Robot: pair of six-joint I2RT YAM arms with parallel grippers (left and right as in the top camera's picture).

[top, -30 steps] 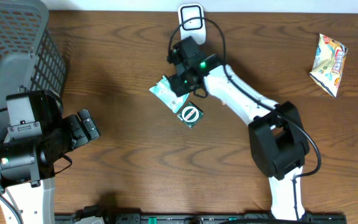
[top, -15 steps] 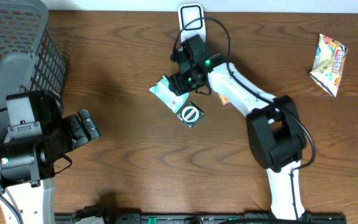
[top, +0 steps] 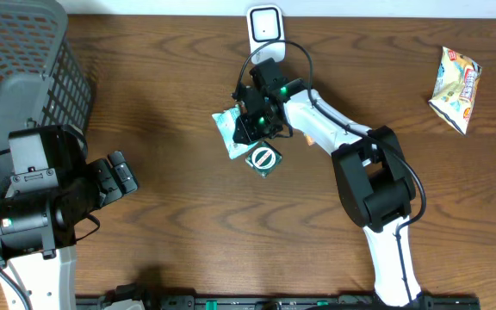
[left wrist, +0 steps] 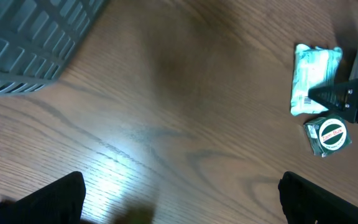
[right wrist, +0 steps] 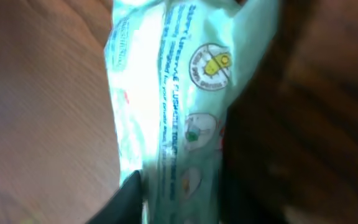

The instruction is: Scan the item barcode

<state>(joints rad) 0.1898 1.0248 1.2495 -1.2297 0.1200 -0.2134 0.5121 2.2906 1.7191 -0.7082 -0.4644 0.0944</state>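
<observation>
The item, a mint-green wipes pack [top: 229, 127], lies at the table's centre just below the white barcode scanner [top: 265, 24]. My right gripper [top: 250, 120] is closing on the pack's right edge. In the right wrist view the pack [right wrist: 179, 99] fills the frame, with a dark finger [right wrist: 126, 199] pressed against its left side. From the left wrist I see the pack [left wrist: 312, 78] with the right gripper [left wrist: 344, 99] at its edge. My left gripper [top: 119, 176] hangs open over bare wood at the left, holding nothing [left wrist: 179, 199].
A small green box with a round logo [top: 263, 158] lies right below the pack. A grey mesh basket [top: 24, 69] fills the far-left corner. A yellow snack bag [top: 456, 86] lies at the far right.
My right gripper is closing on the pack. The pack has swung from a diagonal to a more upright position and shifted slightly right. The left arm has not moved.
</observation>
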